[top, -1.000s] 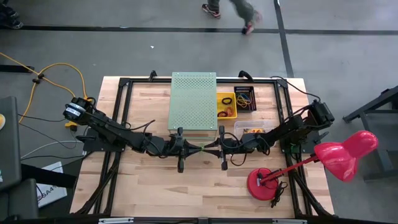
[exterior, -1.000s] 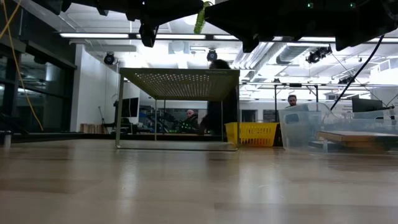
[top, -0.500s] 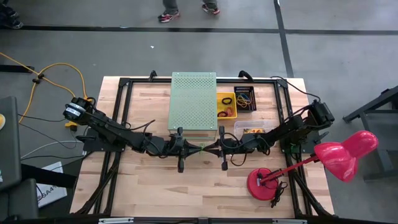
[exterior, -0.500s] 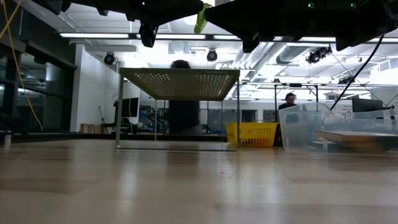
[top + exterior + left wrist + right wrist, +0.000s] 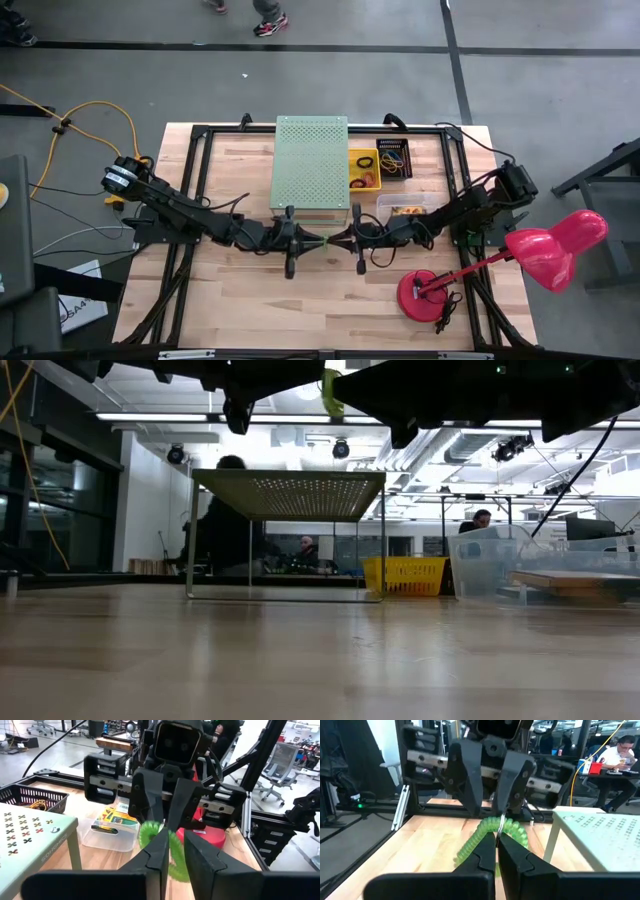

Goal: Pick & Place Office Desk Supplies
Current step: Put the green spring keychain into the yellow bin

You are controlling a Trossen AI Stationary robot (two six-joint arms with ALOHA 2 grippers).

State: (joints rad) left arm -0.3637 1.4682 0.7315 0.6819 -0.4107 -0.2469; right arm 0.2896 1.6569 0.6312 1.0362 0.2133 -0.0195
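Observation:
A green coiled elastic band (image 5: 485,837) hangs high above the table's middle, where my two grippers meet tip to tip, both pointing level. My right gripper (image 5: 496,842) comes from the table's right and is shut on the band. My left gripper (image 5: 174,840) comes from the left. Its fingers stand slightly apart with the band (image 5: 175,855) showing in the gap. In the high view the band (image 5: 323,238) is a small green spot between the arms. More bands lie in a yellow tray (image 5: 363,170) and a black tray (image 5: 393,158). Crayon boxes (image 5: 117,815) lie in a clear tub (image 5: 405,208). My right gripper pinches the band's coil (image 5: 490,833) between its two fingers, coming level from the table's right. The band is lifted clear of the table, and its loop bulges out on both sides of the fingertips. My left gripper has the band between its parted fingers; whether they touch it, I cannot tell.
The pale-green perforated box (image 5: 311,165) stands just beyond the grippers. The pink lamp (image 5: 548,248) leans over the right edge, its red base (image 5: 422,293) at the near right. Bare wood lies near and to the left. People move in the room behind.
In the low view the visible piece of the green band has swung from slanting to nearly upright. Both arms have kept their places.

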